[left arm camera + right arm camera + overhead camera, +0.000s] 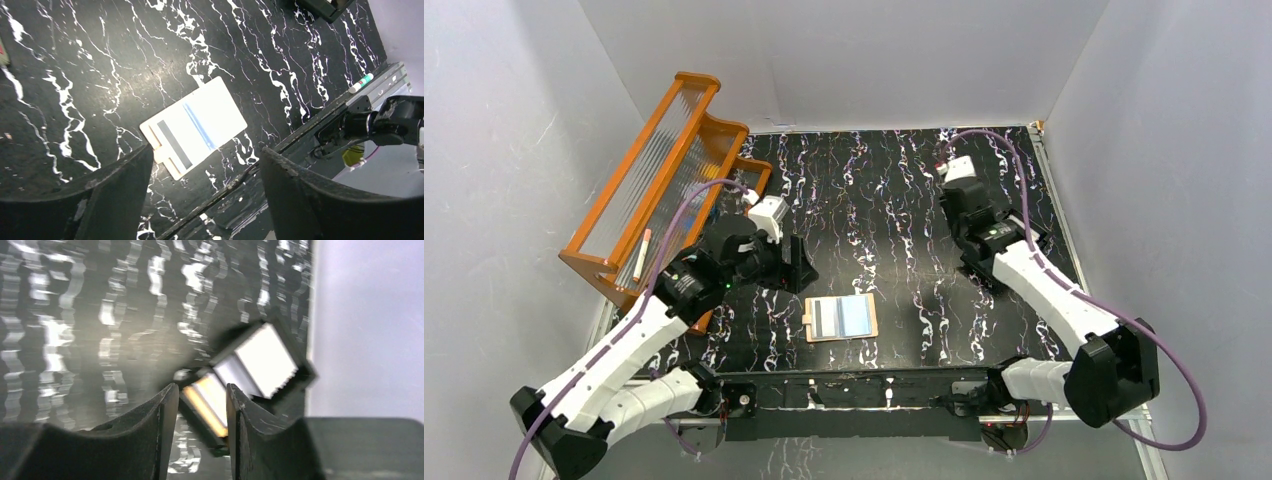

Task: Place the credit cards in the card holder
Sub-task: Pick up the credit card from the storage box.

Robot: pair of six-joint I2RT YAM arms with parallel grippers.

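Note:
The tan card holder (841,319) lies open and flat near the table's front edge. It shows again in the left wrist view as the card holder (165,162). In its pockets sit a white credit card with a grey stripe (175,142) and a pale one with a blue line (212,117). My left gripper (205,167) hangs open above and just beyond the holder's back left corner, with nothing between its fingers (110,195). At the back right, my right gripper (201,390) is blurred. Its jaws stand apart in front of a black tray (295,382) holding white flat pieces (267,357) and a tan-edged one (207,402).
An orange rack with ribbed clear panels (659,175) stands at the left edge with a white stick (641,255) on it. A metal rail (305,132) runs along the table's front, with a small white pen (361,83) on it. Grey walls close three sides.

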